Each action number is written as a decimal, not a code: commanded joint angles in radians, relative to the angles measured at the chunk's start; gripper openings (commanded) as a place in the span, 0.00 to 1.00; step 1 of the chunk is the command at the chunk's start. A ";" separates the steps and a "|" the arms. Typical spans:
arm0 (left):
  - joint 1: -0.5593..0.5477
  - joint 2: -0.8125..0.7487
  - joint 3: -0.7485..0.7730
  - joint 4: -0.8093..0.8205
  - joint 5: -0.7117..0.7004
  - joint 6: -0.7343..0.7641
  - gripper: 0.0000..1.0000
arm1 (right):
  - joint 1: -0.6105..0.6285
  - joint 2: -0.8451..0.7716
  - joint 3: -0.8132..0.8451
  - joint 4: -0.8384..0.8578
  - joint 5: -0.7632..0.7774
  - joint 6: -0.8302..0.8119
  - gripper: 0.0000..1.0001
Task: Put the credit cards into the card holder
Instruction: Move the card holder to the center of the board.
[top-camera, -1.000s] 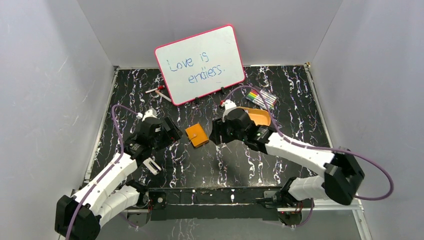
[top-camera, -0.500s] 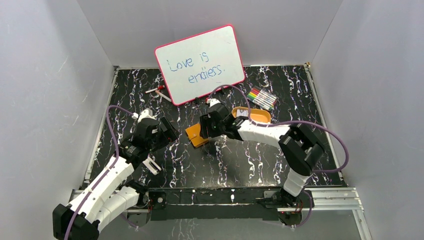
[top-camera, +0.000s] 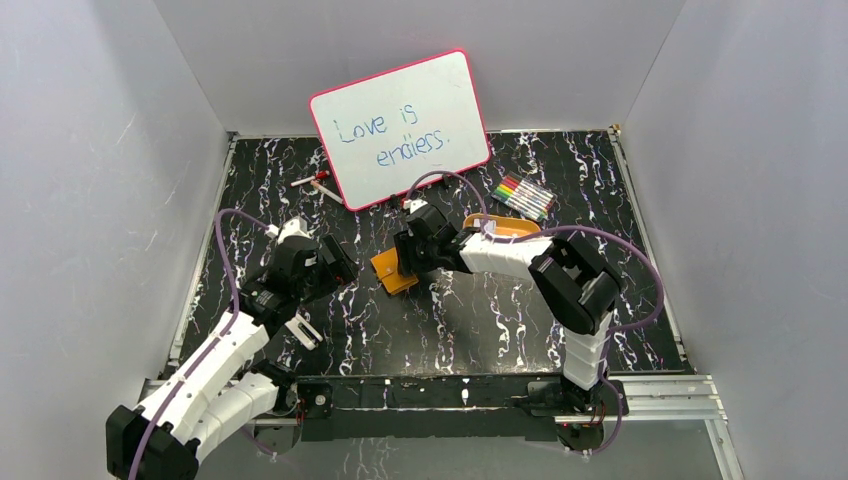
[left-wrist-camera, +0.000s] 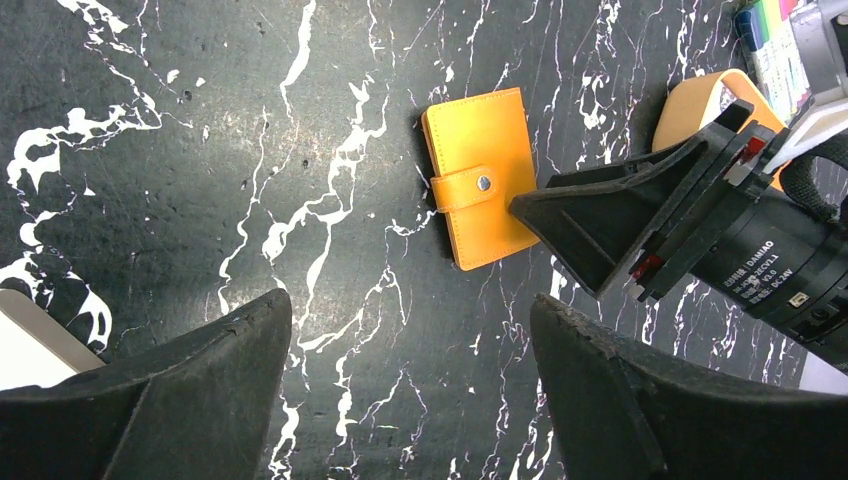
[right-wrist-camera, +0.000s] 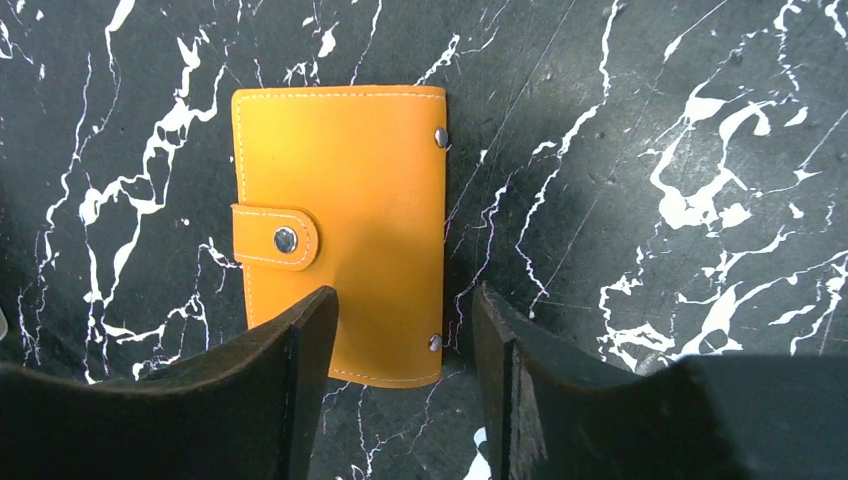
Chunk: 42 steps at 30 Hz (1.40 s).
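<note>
From above, the right gripper (top-camera: 403, 265) is covering the right part of the card holder (top-camera: 388, 277), but most of the orange-tan holder is showing on the black, white-veined table (top-camera: 470, 320). Its jaws are too small here to judge. The left gripper (top-camera: 343, 262) is hanging just left of the holder, apart from it. Behind, a pink-rimmed whiteboard (top-camera: 400, 128) is leaning, a pack of coloured markers (top-camera: 523, 197) is lying to its right, and the right arm is crossing an orange tray (top-camera: 510, 229). In the left wrist view, that gripper's (left-wrist-camera: 410, 400) blunt black fingers are standing wide apart and gripping nothing. Beyond them the smooth, stitched leather-like holder (left-wrist-camera: 480, 190) is lying flat, its snap strap fastened, with a wedge-shaped finger (left-wrist-camera: 600, 225) of the right gripper at its edge. A pale flat corner (left-wrist-camera: 25, 340) is being cut off at the lower left, too little to identify. In the right wrist view, the gripper (right-wrist-camera: 403, 310) is hanging released over the holder (right-wrist-camera: 340, 200). One finger is hiding its lower left corner. Whether either finger is touching it cannot be told.
</note>
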 joint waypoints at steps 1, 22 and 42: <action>-0.002 0.003 0.003 0.027 0.005 0.019 0.85 | 0.003 0.005 0.032 -0.011 -0.031 -0.045 0.57; -0.015 0.105 0.025 0.104 0.191 0.083 0.78 | 0.035 -0.307 -0.311 -0.030 0.051 -0.073 0.51; -0.014 0.661 0.220 0.447 0.346 0.118 0.62 | 0.179 -0.509 -0.560 0.241 -0.100 0.275 0.50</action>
